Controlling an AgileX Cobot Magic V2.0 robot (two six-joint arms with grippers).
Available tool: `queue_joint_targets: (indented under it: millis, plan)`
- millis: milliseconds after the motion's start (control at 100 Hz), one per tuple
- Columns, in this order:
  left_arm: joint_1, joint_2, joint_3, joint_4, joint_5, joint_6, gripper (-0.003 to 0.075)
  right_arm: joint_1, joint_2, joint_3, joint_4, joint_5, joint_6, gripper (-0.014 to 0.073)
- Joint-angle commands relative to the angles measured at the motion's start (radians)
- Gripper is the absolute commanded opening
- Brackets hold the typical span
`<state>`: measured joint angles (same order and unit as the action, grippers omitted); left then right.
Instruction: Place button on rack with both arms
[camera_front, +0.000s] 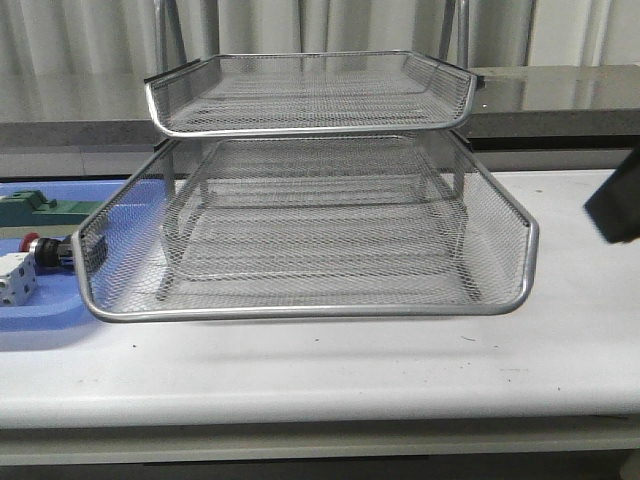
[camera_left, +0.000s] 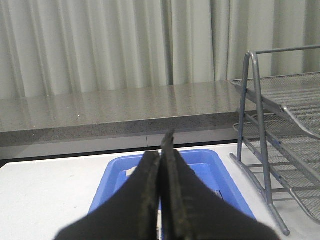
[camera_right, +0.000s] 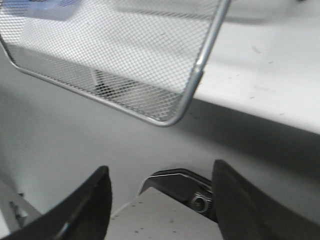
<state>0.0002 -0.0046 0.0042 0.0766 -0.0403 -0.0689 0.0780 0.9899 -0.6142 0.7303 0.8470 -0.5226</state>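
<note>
The button (camera_front: 38, 246), with a red head and silver collar, lies on its side in the blue tray (camera_front: 40, 315) at the far left, just beside the rack's lower left corner. The silver wire-mesh rack (camera_front: 310, 240) stands mid-table. It also shows in the left wrist view (camera_left: 280, 150) and in the right wrist view (camera_right: 115, 60). My left gripper (camera_left: 162, 147) is shut and empty, above the blue tray (camera_left: 205, 160); its fingers hide the button there. My right gripper (camera_right: 161, 172) is open and empty, near the rack's front right corner. It is a dark blur in the front view (camera_front: 615, 205).
A flat green block (camera_front: 30, 208) and a white-grey cube (camera_front: 15, 280) also lie in the blue tray. A grey counter ledge (camera_front: 560, 95) and curtains run behind the white table (camera_front: 330, 370). The table's front edge shows in the right wrist view (camera_right: 250, 100).
</note>
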Motion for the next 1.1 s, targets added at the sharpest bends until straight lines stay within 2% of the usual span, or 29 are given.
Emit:
queue_joint_targets:
  millis: [0,120,210,490,670,810,1050,1090]
  plan:
    - [-0.001,-0.03,0.034,-0.01,-0.083,-0.009,-0.002,0.001,-0.073,-0.082,-0.189,0.026,0.158,0.0454]
    - [-0.001,-0.03,0.034,-0.01,-0.083,-0.009,-0.002,0.001,-0.151,-0.128,-0.398,0.065,0.317,0.0454]
    - [-0.001,-0.03,0.034,-0.01,-0.083,-0.009,-0.002,0.001,-0.217,-0.135,-0.498,0.065,0.397,0.0454]
    - [-0.001,-0.03,0.034,-0.01,-0.083,-0.009,-0.002,0.001,-0.4,-0.135,-0.7,0.089,0.544,0.0454]
    - [-0.001,-0.03,0.034,-0.01,-0.083,-0.009,-0.002,0.001,-0.468,-0.135,-0.742,0.077,0.559,0.0429]
    - [-0.001,-0.03,0.034,-0.01,-0.083,-0.009,-0.002,0.001,-0.476,-0.135,-0.742,0.078,0.558,0.03]
    - [-0.001,-0.03,0.034,-0.01,-0.083,-0.009,-0.002,0.001,-0.476,-0.135,-0.742,0.081,0.558,-0.006]
    - [-0.001,-0.03,0.034,-0.01,-0.083,-0.009,-0.002,0.001,-0.476,-0.135,-0.742,0.081,0.558,-0.0067]
